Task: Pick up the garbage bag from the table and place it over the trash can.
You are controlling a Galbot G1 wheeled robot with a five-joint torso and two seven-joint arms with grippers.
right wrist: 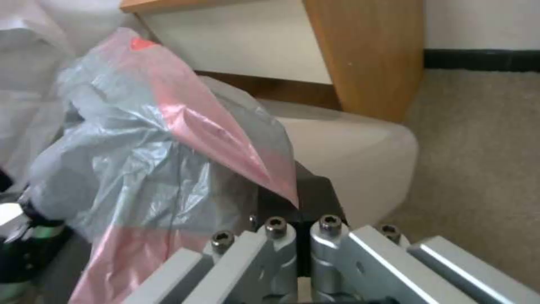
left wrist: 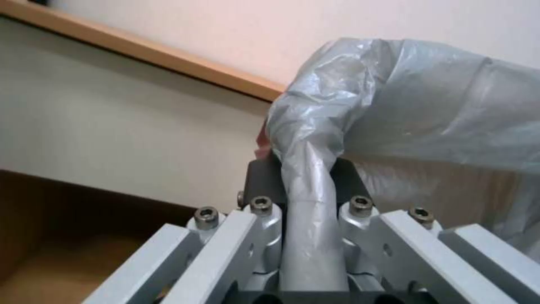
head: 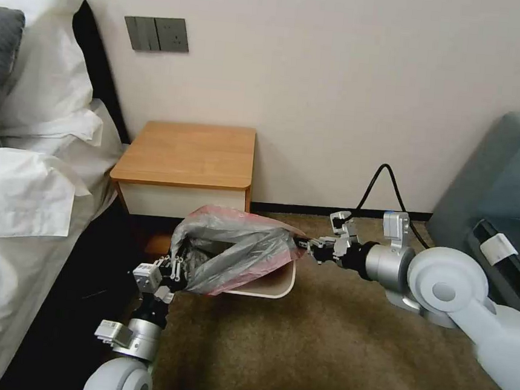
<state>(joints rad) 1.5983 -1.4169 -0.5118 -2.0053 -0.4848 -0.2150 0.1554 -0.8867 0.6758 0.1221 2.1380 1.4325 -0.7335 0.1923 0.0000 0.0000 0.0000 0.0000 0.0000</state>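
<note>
You've got the garbage bag (head: pixel 231 250) stretched L-to-R over the trash can (head: pixel 273 284), in front of the table (head: pixel 188 152). Left gripper (head: pixel 175 271) pinches its near-left edge, right gripper (head: pixel 305 245) its far-right rim. Mouth's long axis runs between them; bin sits just below.

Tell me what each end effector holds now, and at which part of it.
Both hold the garbage bag: the left end effector pinches a bunched fold at its left edge, the right end effector its pink-rimmed right edge, above the trash can.
</note>
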